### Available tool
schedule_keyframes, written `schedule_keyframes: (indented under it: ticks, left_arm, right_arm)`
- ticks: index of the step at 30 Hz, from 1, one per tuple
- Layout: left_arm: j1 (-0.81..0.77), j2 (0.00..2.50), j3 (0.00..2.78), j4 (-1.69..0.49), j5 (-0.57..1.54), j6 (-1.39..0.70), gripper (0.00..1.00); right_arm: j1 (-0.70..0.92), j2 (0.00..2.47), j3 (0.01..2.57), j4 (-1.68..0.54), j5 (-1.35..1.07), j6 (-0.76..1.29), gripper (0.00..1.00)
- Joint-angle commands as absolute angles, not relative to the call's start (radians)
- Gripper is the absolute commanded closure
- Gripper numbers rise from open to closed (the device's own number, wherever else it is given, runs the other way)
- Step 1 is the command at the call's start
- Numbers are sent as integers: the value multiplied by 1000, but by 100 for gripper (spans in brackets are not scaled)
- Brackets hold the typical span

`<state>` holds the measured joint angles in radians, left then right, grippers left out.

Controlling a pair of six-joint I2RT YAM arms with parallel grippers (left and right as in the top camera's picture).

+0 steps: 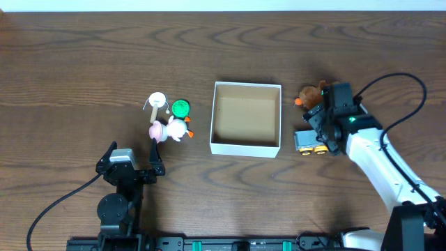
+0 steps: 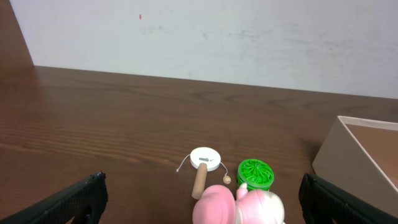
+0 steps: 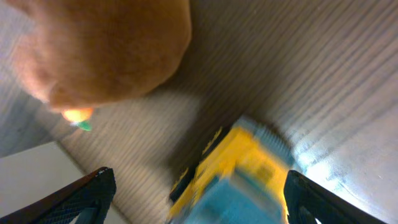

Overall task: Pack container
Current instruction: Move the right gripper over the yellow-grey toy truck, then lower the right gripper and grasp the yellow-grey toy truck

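The container [image 1: 245, 148], square, shallow, white-walled and tan inside, is set midway between the side edges of the dark wood-grain bench [image 1: 70, 56], which is backed by a pale wall [image 2: 249, 37]. The left end effector [image 1: 134, 150] and right end effector [image 3: 199, 193] are each spread apart.

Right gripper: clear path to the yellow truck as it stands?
Probably yes: the right gripper hangs open over the yellow truck, nothing between them; the brown plush sits apart.
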<state>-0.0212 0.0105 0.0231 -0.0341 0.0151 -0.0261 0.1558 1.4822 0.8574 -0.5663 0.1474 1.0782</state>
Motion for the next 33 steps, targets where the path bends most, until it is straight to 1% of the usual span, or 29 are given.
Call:
schedule_keyframes:
  ticks: [1,5,8,13,14,15,25,33]
  left_arm:
    - [-17,5,4,-72,-12,-30,2]
    - [-17,5,4,-72,-12,-30,2]
    - [-17,5,4,-72,-12,-30,2]
    - [-17,5,4,-72,-12,-30,2]
    - [-17,5,4,-72,-12,-30,2]
    - [-17,5,4,-72,-12,-30,2]
    - [-17,5,4,-72,-12,-30,2]
    - [-17,5,4,-72,-12,-30,2]
  right_arm:
    - [163,1486,803,-516,175,1111,14]
    - [163,1486,778,-482,205,1110,15]
    - [163,1486,778,-483,209,1111,11]
    - [163,1486,778,-485,176,1114,9]
    - [163,1486,778,-486,163,1115,6]
    - [163,1486,778,-486,147,1115,1]
    - [164,1464,778,-490,47,1246,1]
    - [162,1340,783,-517,28,1245,1]
